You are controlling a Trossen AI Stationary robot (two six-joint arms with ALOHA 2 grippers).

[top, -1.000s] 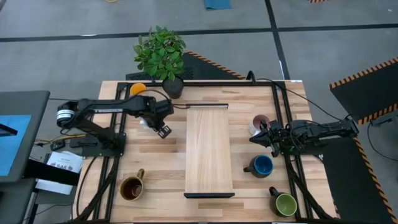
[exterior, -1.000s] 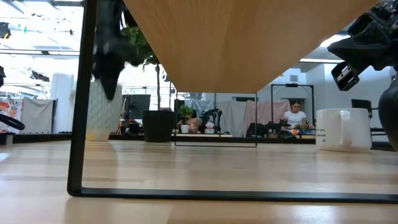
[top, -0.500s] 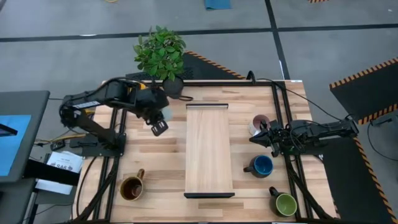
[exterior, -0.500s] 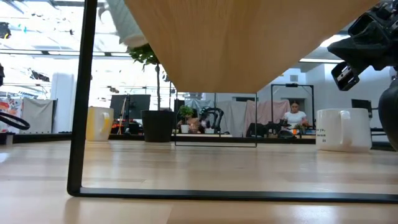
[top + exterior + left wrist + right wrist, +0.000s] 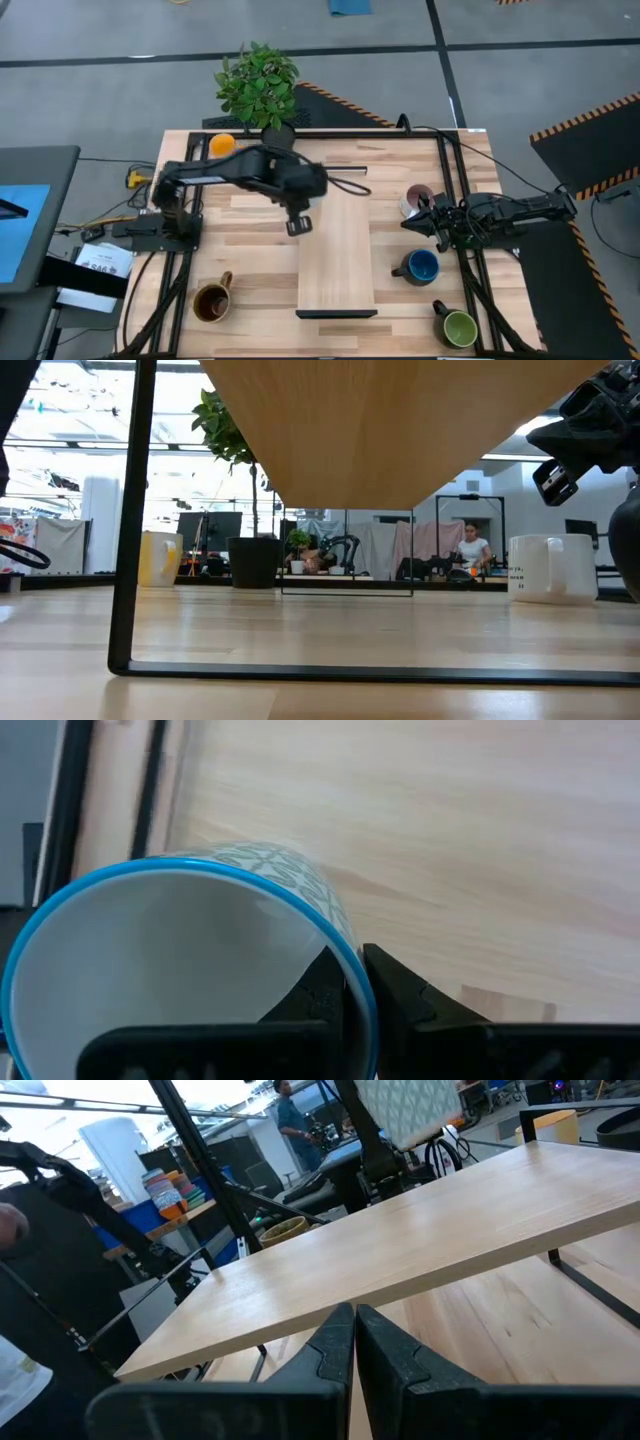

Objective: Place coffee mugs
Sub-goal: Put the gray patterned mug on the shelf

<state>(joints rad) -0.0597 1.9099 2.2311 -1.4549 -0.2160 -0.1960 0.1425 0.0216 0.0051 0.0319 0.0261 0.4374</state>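
Observation:
My left gripper (image 5: 298, 222) is over the left edge of the raised wooden board (image 5: 336, 240), shut on the white mug with the pale blue rim (image 5: 180, 970). The arm hides this mug in the high view; the right wrist view shows its patterned wall (image 5: 412, 1105) above the board. My right gripper (image 5: 437, 226) is shut and waits between the pinkish-mauve mug (image 5: 415, 199) and the dark blue mug (image 5: 420, 265). The green mug (image 5: 458, 328), brown mug (image 5: 212, 300) and orange mug (image 5: 222, 143) stand on their bases on the table. My left gripper pinches the mug's wall at the blue rim (image 5: 356, 982), one finger (image 5: 315, 985) inside the mug and one (image 5: 400, 995) outside. The fingers come from above, pointing down into the mouth. The mug is lifted clear over the wooden board, mouth toward the wrist.
The wooden board stands on a thin black frame (image 5: 125, 560) in the table's middle. A potted plant (image 5: 260, 85) stands at the far edge beside the orange mug. Black rails (image 5: 455, 200) run along the table's sides. A person (image 5: 473, 548) sits in the room beyond.
My left arm has lifted the white mug off the table's left part and swung it toward the right, to the wooden board's left edge. The mug rose out of the low view. The orange mug it had hidden there now shows.

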